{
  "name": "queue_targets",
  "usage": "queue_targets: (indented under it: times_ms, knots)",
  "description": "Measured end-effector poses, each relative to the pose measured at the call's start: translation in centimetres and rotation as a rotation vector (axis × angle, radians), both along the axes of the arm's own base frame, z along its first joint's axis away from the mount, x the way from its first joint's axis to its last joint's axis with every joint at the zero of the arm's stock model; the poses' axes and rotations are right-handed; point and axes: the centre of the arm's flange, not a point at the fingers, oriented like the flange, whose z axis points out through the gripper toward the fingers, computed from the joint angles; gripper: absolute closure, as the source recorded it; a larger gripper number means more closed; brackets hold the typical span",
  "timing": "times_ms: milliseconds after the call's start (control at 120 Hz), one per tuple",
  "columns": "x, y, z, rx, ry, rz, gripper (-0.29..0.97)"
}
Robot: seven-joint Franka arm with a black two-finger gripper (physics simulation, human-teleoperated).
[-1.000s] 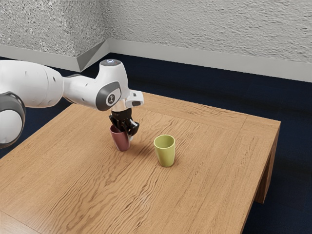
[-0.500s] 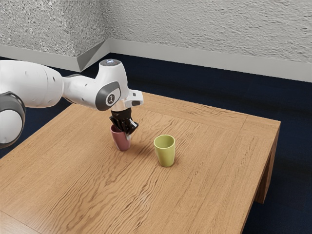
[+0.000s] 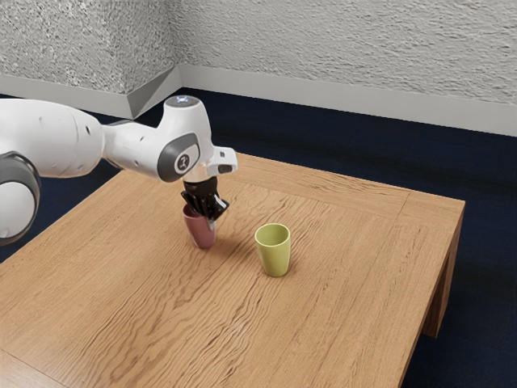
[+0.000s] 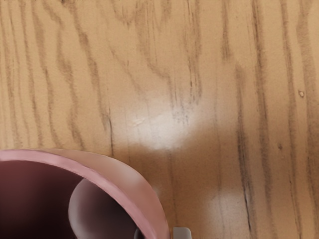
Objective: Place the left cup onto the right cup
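**Jaws pinched on the pink cup's rim**

Exterior view: The white arm (image 3: 121, 149) reaches in from the exterior view's left, and its black jaws point down onto the pink cup (image 3: 199, 232). They are narrowed to a small gap and grip the cup's wall at the rim, one finger inside the cup and one outside. The cup hangs directly beneath the jaws. Whether its base rests on the wooden counter (image 3: 323, 323) or sits just clear of it cannot be told. The green cup (image 3: 273, 249) stands upright on the counter, mouth up. It is apart from the jaws, toward the exterior view's right and a little lower than they are.

Wrist view: The pink cup's (image 4: 107, 174) curved rim and dark inside lie right under the jaws. A grey fingertip (image 4: 182, 233) sits just outside the rim. Past it spreads the counter's (image 4: 209, 89) bare wood grain.
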Motion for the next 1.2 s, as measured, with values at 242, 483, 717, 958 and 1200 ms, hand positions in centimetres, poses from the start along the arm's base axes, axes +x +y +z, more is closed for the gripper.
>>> queue_targets:
  times_ms: [242, 483, 717, 958, 1200]
  knots:
    - [-0.1, -0.1, 2.0, 0.004, -0.018, 0.003, 0.78]
    - [-0.7, -1.0, 6.0, 0.033, -0.040, -0.012, 0.78]
    - [-1.4, -4.6, 8.7, 0.069, -0.041, -0.053, 0.78]
    - [-1.9, -8.1, 11.5, 0.092, -0.051, -0.067, 0.78]
    - [-2.5, -11.0, 13.4, 0.105, -0.055, -0.065, 0.78]
